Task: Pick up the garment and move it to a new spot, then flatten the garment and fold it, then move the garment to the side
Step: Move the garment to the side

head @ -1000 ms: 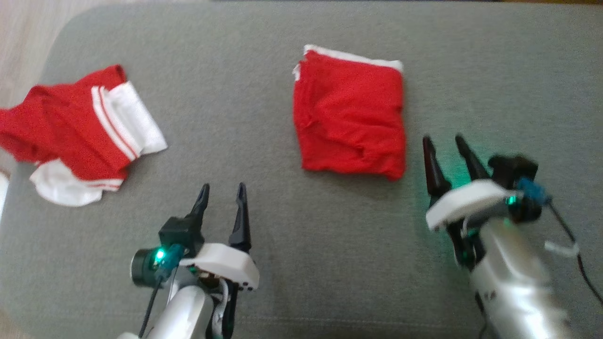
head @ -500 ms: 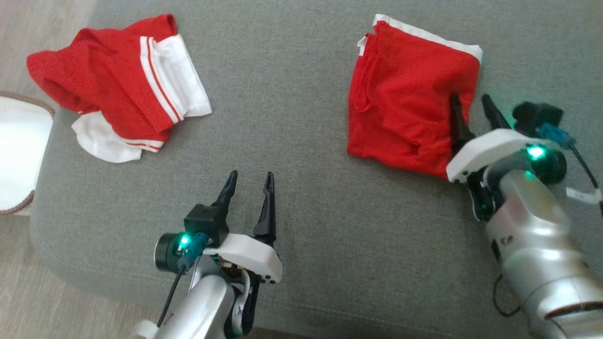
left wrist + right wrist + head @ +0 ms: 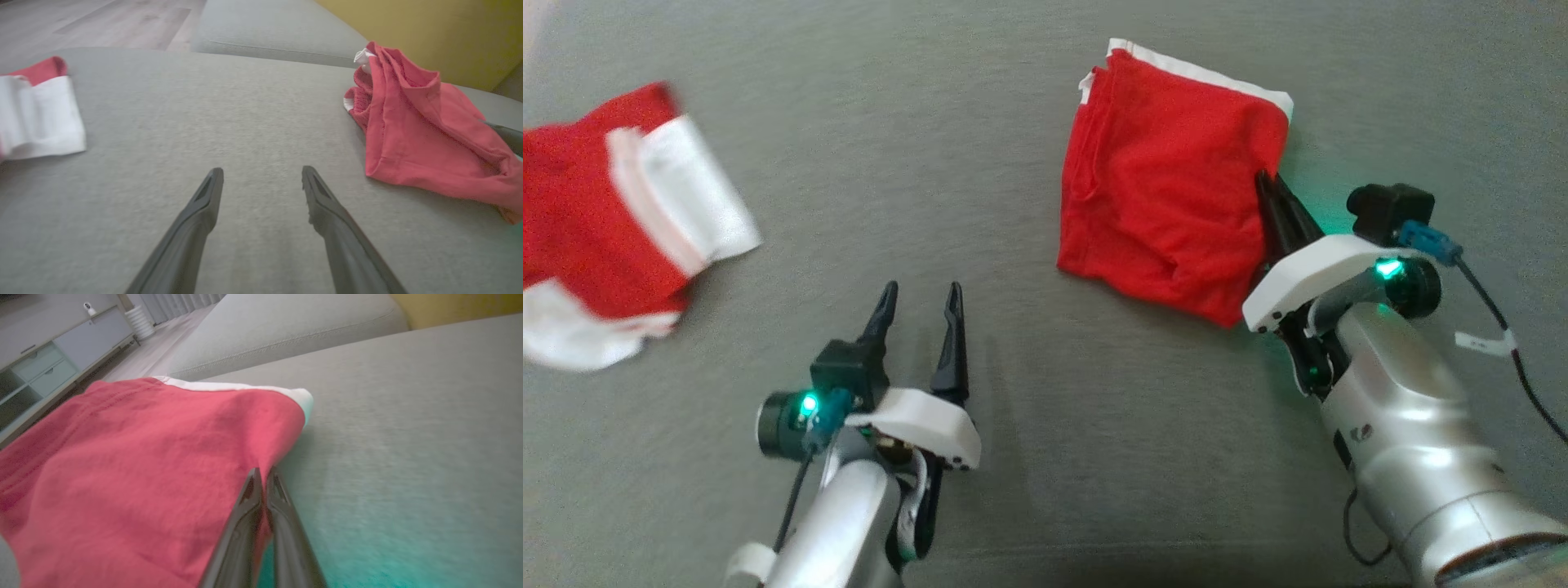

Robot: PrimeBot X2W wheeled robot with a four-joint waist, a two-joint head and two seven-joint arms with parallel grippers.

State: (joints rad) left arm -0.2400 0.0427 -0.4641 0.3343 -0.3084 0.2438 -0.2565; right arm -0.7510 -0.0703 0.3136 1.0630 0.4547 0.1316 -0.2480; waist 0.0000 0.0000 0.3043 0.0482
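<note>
The right tool (image 3: 1266, 180) is clenched on the folded red cloth garment with a white band (image 3: 1168, 204), its two dark fingers pressed together with a strip of red cloth caught between them. The grip sits on the garment's edge nearest that tool, about halfway along that side. The rest of the garment spreads away from the fingertips to the tool's left. In the left wrist view the cloth rises in loose folds towards the gripped side. The white band runs along the garment's far edge, ahead of the right tool's fingertips.

The garment lies on a grey fabric sofa cushion (image 3: 980, 163).

The left tool (image 3: 922, 287) is released, its fingers spread with a clear gap and only bare cushion between and ahead of them. It touches no cloth. The folded garment is ahead of it and to its right, well apart. A crumpled red and white garment (image 3: 596, 237) lies ahead and far to its left, blurred in the head view.
</note>
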